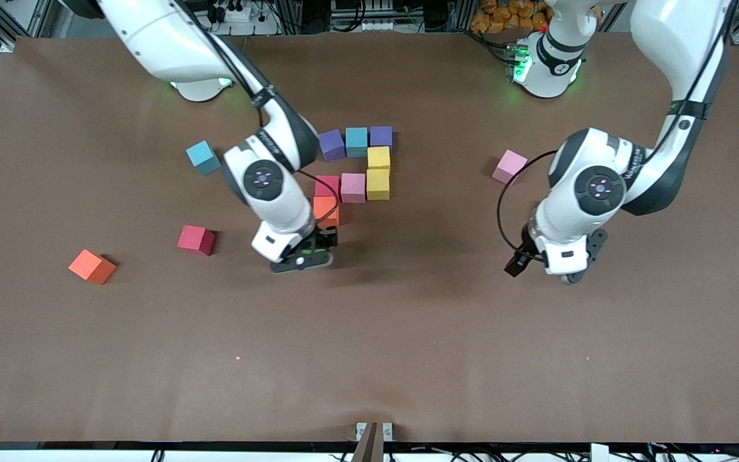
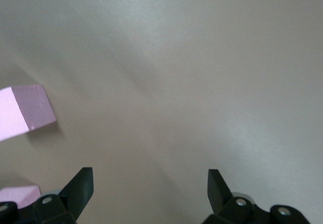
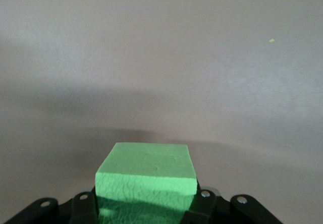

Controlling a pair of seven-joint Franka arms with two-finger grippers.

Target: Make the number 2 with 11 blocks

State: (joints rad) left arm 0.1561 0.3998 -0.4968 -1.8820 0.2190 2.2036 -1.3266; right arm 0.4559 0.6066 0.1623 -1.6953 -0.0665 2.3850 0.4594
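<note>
The brown bench (image 1: 408,321) is the largest thing here, matte and flat, with wide bare room nearer the front camera than the half-built number 2 (image 1: 356,168), so there looks to be space enough for the remaining rows. That figure so far reads as a row of purple, teal-blue and purple cubes, two yellow cubes below one end, then a pink and a red cube running back toward the right arm's end, with an orange cube (image 1: 326,210) just nearer the camera than the red. Loose blocks lie toward the right arm's end of the figure: a teal-blue cube (image 1: 203,157), a red cube (image 1: 195,240) and an orange cube (image 1: 92,266); a pink cube (image 1: 509,166) sits well toward the left arm's end. The right tool (image 1: 305,255) hovers just nearer the camera than the figure's orange cube, clamped on a green cube (image 3: 146,181) by two opposite flat faces. The cube's pebbled skin suggests light, slightly yielding foam, unlikely to slip. The left tool (image 2: 150,193) waits spread wide and empty over bare bench near the pink cube.
</note>
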